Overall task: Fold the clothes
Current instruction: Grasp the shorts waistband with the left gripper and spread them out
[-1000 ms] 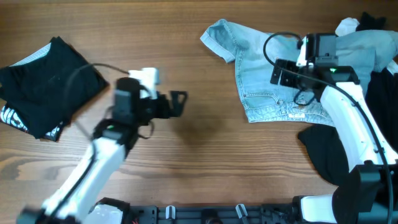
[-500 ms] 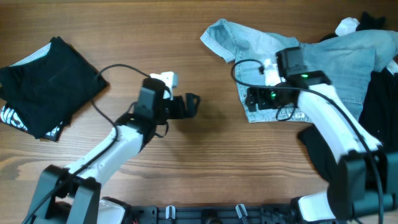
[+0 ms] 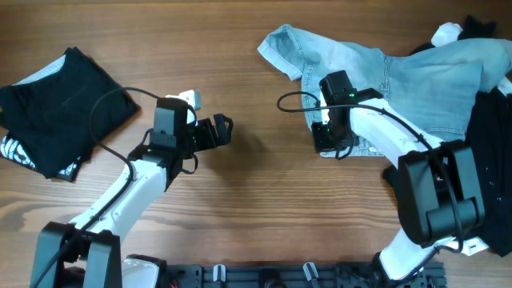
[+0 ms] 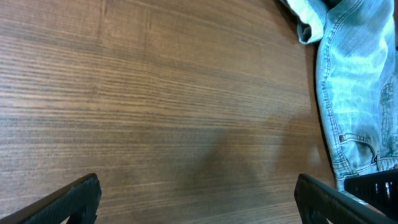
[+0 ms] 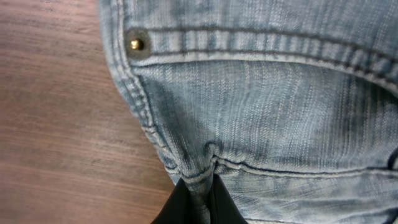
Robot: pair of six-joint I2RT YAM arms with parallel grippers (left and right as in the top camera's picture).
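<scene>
the denim shorts (image 3: 400, 76) lie crumpled at the far right of the wooden surface (image 3: 240, 48). they are faded light blue, with one hem reaching up and left and the waistband turned toward the near edge. our right hand (image 3: 323, 141) sits at the waistband's left corner. in the right wrist view its dark fingertips (image 5: 186, 208) are pressed together with a raised ridge of denim pinched between them. this is just below a stitched seam, and a small metal rivet (image 5: 135, 44) shows higher up on the band. so the right hand is closed and gripping the shorts at their edge, where cloth meets bare wood.

a black garment (image 3: 484, 152) lies just right of the shorts, partly under them, and something white (image 3: 446, 34) pokes out at the top right corner; we cannot tell what it is.

our left hand (image 3: 226, 131) is near the middle of the surface, well apart from the shorts. its fingers are spread wide with nothing between them. the left wrist view shows both fingertips (image 4: 68, 199) over bare wood, with the shorts at the right side of that view. a folded black top (image 3: 60, 108) with a small white print rests at the far left.
</scene>
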